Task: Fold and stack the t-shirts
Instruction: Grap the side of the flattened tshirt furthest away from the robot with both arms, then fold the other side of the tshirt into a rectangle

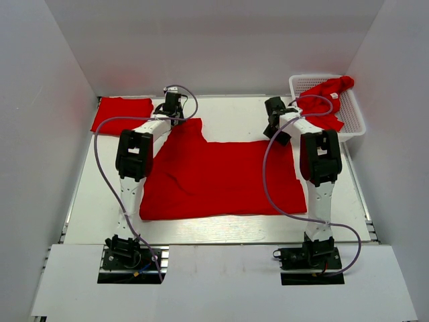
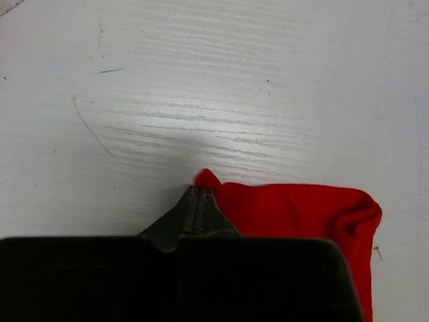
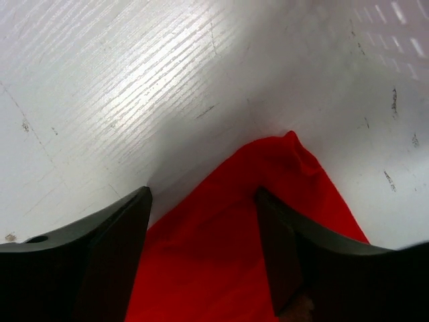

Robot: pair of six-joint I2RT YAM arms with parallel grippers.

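Observation:
A large red t-shirt (image 1: 221, 178) lies spread flat mid-table. My left gripper (image 1: 175, 115) is at its far left corner. In the left wrist view the left gripper (image 2: 199, 191) is shut on a small tip of the red fabric (image 2: 301, 215). My right gripper (image 1: 278, 131) is at the shirt's far right corner. In the right wrist view it (image 3: 204, 201) is open, with its fingers either side of a pointed corner of the shirt (image 3: 268, 181). A folded red t-shirt (image 1: 122, 113) lies at the far left. Another red t-shirt (image 1: 325, 100) is crumpled in the basket.
A white lattice basket (image 1: 355, 121) stands at the far right corner, close to the right arm. White walls enclose the table on three sides. Purple cables loop beside both arms.

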